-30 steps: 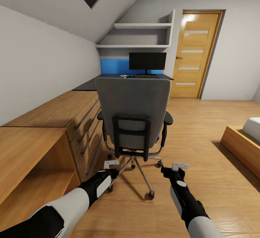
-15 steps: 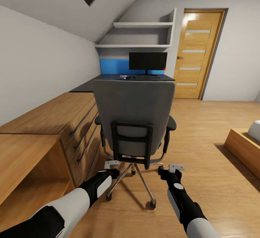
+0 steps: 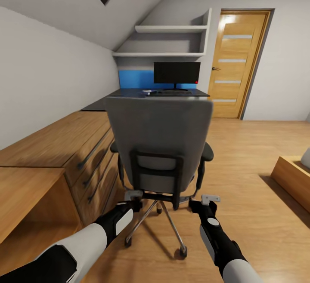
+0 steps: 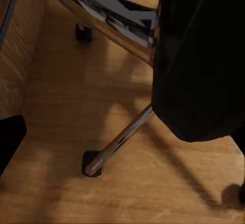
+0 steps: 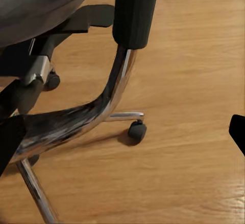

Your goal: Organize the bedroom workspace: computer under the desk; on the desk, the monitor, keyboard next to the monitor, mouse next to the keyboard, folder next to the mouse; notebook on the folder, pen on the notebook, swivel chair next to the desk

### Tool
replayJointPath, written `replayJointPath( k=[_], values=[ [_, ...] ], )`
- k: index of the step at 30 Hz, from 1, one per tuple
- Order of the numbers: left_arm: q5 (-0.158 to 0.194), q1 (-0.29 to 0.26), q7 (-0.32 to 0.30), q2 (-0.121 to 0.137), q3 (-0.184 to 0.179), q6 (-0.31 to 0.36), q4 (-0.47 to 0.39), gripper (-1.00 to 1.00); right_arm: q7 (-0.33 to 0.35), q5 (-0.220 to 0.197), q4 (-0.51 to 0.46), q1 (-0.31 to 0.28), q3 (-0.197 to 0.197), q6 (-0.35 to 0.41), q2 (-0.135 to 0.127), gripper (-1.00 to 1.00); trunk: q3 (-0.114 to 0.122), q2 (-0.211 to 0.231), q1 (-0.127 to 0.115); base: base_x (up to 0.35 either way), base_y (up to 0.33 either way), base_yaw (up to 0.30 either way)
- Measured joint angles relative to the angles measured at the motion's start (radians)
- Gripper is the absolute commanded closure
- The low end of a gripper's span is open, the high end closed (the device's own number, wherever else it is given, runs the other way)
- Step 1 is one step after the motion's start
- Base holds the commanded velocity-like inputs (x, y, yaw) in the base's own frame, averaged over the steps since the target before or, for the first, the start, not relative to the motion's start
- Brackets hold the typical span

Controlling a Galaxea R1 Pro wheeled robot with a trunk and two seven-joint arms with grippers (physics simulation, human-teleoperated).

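the robot is standing right behind the chair [image 3: 160, 141], whose grey back is facing it and blocking most of the way to the desk [image 3: 129, 96] at the far wall. both arms are reaching low and forward, one to each side of the chair's base, probably because the chair has to be rolled toward the desk and the frame under the seat is the handiest place to push.

the left gripper [image 3: 133, 195] is sitting just beside the chrome legs, and the right gripper [image 3: 210, 198] is just below the right armrest post. from the head view i cannot tell how wide either one is standing, and the wrist views are not showing enough of the fingers to settle it. neither seems to be holding anything.

the monitor [image 3: 177, 72] is already sitting on the desk, with what looks like the keyboard [image 3: 170, 92] lying in front of it. the seat is hidden by the chair back, so i cannot say whether the folder is lying there.

a wooden dresser [image 3: 82, 136] is running along the left wall, close to the chair, so any push will need to keep the casters off it.
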Motion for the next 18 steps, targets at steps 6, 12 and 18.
replayJointPath(
  k=[6,12,18],
  values=[
    [-0.007,0.000,0.000,-0.001,0.002,-0.014,0.000,-1.00,-0.001,0.000,-0.002,0.000,-0.001,0.000,-0.004,-1.00,0.000,0.000,0.000,0.272,-0.054,-0.002],
    [-0.006,0.000,0.000,-0.001,0.002,-0.015,0.000,-1.00,-0.001,-0.001,-0.003,0.000,-0.001,0.000,-0.004,-1.00,0.003,0.000,0.000,0.287,-0.085,-0.091],
    [-0.006,0.000,0.003,-0.001,0.003,-0.015,0.001,-1.00,-0.002,0.000,-0.004,0.000,-0.002,0.000,-0.004,-1.00,0.008,0.000,0.000,0.288,-0.117,-0.123]
  ],
)
